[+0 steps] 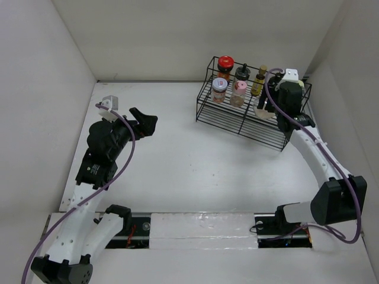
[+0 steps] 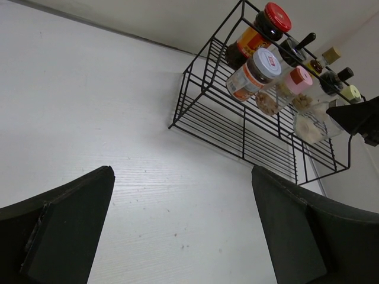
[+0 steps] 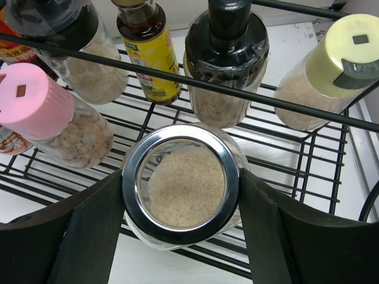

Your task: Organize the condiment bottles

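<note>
My right gripper [image 3: 182, 177] is shut on a glass jar with a silver-rimmed lid [image 3: 180, 204] and pale grains inside. The jar stands on the upper shelf of the black wire rack [image 1: 237, 121]. In the right wrist view a pink-capped jar [image 3: 32, 100], a slim amber bottle [image 3: 145, 47], a black-capped jar [image 3: 225, 53] and a yellow-green-capped jar [image 3: 346, 50] stand around it. In the top view a red-capped jar [image 1: 225, 62] and a white-capped jar [image 1: 219, 86] stand at the rack's left. My left gripper [image 1: 145, 123] is open and empty, left of the rack.
The rack [image 2: 237, 130] stands at the table's back right corner, close to the white walls [image 1: 331, 53]. My right arm [image 1: 314, 148] reaches along the right side. The left wrist view shows bare table [image 2: 118, 106] between my left fingers and the rack.
</note>
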Motion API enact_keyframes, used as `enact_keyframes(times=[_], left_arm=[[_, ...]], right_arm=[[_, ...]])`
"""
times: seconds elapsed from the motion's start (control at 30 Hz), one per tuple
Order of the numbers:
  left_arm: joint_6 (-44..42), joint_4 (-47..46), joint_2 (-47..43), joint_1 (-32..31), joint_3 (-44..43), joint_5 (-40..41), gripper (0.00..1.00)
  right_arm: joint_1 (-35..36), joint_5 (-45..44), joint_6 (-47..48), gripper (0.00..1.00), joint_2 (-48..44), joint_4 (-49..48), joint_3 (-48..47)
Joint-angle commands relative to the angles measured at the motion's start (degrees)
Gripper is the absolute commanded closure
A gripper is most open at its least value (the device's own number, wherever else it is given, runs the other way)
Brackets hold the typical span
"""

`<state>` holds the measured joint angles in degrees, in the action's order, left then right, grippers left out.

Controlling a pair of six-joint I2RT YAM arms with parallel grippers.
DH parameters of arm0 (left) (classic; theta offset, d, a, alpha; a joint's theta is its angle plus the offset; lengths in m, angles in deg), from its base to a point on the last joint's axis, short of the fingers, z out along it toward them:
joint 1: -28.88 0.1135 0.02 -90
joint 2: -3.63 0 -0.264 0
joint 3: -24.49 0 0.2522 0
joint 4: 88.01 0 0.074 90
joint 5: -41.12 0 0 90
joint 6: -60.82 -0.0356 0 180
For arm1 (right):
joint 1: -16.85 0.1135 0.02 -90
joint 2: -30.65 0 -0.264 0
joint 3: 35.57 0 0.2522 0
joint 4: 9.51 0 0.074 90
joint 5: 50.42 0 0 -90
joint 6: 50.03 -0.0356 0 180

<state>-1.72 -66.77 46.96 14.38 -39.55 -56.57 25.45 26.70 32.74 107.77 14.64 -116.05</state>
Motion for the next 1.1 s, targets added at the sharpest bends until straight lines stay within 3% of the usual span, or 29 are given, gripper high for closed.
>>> enact_keyframes(times=[0.0, 0.23, 0.57, 0.8, 1.07], left_arm=[[-0.3, -2.9, -0.3, 0.3, -0.3, -0.5, 0.01], [-0.3, -2.9, -0.3, 0.3, -0.3, -0.5, 0.01], [2.1, -5.2, -0.9, 0.3, 0.8, -2.0, 0.01], [3.2, -8.0, -3.8, 0.3, 3.0, -2.5, 0.01], [4.4, -8.6, -6.0, 0.3, 4.2, -2.5, 0.01]], right_arm=[[-0.3, 0.8, -1.0, 0.45, -0.1, -8.5, -0.1], [-0.3, 2.0, -1.6, 0.01, -2.0, -8.5, 0.4], [1.9, 3.0, -2.1, 0.01, -14.8, -6.8, 1.0], [11.2, 10.3, -2.1, 0.01, -25.2, -6.8, 8.1], [19.1, 11.2, -2.8, 0.01, -32.6, -4.5, 16.1]])
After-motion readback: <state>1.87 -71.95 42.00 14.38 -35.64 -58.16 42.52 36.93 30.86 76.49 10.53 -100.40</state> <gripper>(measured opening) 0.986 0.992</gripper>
